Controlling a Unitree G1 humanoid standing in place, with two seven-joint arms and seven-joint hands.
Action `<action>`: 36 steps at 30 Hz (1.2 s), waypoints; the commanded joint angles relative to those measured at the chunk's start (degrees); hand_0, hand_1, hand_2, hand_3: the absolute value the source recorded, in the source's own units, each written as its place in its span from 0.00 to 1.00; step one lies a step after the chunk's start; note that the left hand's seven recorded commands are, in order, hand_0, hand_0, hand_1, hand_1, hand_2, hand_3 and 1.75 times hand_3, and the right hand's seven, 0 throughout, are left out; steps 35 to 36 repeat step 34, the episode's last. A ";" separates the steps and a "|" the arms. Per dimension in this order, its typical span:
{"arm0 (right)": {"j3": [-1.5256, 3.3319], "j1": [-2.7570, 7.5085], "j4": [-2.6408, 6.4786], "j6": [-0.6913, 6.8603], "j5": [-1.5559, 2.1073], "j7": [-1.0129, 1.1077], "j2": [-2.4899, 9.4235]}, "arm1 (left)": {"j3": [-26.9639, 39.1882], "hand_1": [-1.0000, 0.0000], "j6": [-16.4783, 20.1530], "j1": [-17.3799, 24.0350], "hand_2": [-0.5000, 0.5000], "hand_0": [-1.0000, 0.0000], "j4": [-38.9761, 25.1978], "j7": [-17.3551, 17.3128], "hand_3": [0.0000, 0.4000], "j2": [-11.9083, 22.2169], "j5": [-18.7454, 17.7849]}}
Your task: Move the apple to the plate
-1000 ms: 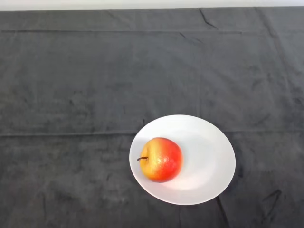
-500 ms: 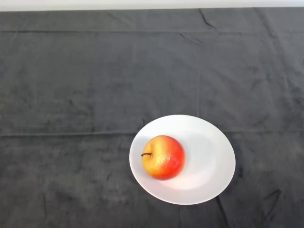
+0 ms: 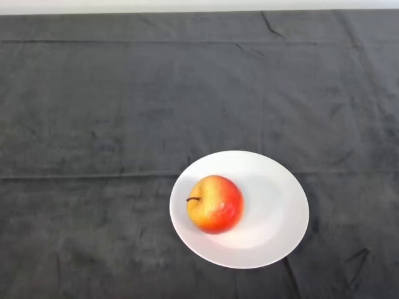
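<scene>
Head view: apple on plate, no robot part showing

Head view looks down on a table under a dark grey cloth (image 3: pixel 93 124) with faint fold lines and creases. Nearest the camera, right of centre, sits a round white plate (image 3: pixel 280 212), flat on the cloth, its near rim close to the bottom edge of the view. On the plate's left half rests a red and yellow apple (image 3: pixel 215 204), fully inside the rim, touching the plate surface. Apple lies tilted on its side: short dark stem points left, toward the plate's left rim. Yellow side faces left and up, red side faces right and down. Soft shadow falls on the plate right of the apple. Right half of the plate is bare white.

Beyond the plate the cloth runs unbroken to the far edge of the table; one long horizontal crease crosses at about the plate's upper part, another near the far edge. A pale strip (image 3: pixel 199 5) shows past the cloth at the very top.

Hand state: cannot tell, no arm or hand is within the frame.
</scene>
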 commanded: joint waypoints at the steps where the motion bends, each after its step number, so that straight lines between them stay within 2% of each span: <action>1: -0.80 -0.84 0.17 -0.18 1.04 0.54 -1.48 | 2.51 1.00 -1.21 -2.82 0.50 1.00 3.07 -0.34 0.00 -1.02 -1.54; 36: -0.81 -0.91 0.33 -0.21 0.93 0.66 -1.53 | 2.14 1.00 -2.08 -3.38 0.50 1.00 3.92 0.05 0.00 -1.06 0.59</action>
